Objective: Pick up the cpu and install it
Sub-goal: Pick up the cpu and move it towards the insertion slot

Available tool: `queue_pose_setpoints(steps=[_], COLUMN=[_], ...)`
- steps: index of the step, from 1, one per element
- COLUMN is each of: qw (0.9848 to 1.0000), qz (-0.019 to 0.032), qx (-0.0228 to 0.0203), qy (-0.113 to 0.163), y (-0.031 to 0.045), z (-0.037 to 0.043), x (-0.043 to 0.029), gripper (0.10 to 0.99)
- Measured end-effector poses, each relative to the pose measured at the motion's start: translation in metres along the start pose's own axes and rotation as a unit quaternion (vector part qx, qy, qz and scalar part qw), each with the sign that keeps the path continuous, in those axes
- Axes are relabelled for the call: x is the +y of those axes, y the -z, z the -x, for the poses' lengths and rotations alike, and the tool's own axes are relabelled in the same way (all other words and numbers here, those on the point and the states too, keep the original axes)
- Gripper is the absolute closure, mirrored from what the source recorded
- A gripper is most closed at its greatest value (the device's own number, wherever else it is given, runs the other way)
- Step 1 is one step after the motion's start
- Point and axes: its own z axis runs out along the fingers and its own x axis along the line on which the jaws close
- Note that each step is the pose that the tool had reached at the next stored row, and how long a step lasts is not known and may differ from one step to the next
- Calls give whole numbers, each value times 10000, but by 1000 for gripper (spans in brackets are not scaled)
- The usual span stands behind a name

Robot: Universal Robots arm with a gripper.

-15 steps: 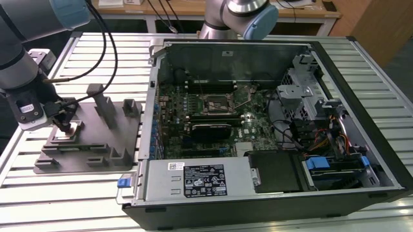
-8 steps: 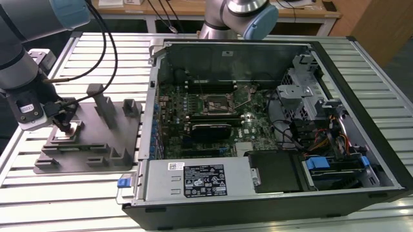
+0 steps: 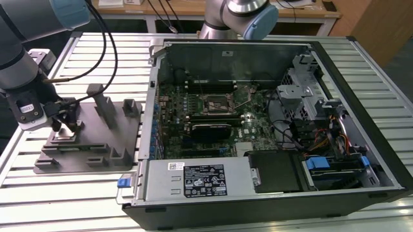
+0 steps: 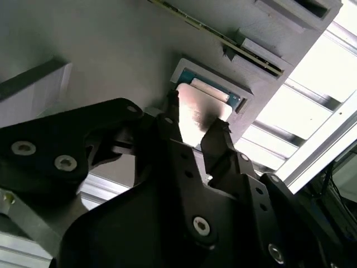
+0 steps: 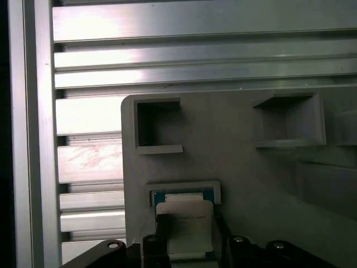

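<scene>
Cpu [image 5: 184,222] in tray [image 5: 262,190], just beneath gripper [image 4: 196,120]

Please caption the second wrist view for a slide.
End effector at the silvery square cpu in its grey plastic tray.

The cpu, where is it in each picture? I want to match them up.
Exterior view: the cpu lies on the grey tray at the exterior view's left, under the gripper.
Second wrist view: the cpu sits in a square pocket, at the gripper's tip.
First wrist view: the cpu sits in that pocket, by the gripper.
Shared landmark: the grey tray.
</scene>
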Motion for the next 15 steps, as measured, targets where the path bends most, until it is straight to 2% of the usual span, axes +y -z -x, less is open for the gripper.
queue_pose_setpoints(steps=[1, 2, 5, 7, 8, 15], qw=[10000, 10000, 10000, 10000, 10000, 10000], qz=[0, -1, -1, -1, -2, -2], qx=[0, 0, 0, 0, 0, 0], qy=[0, 0, 0, 0, 0, 6], y=[0, 0, 0, -1, -1, -40], z=[0, 0, 0, 0, 0, -1], x=[0, 0, 0, 0, 0, -2], gripper=[620, 620, 443, 443, 380, 380])
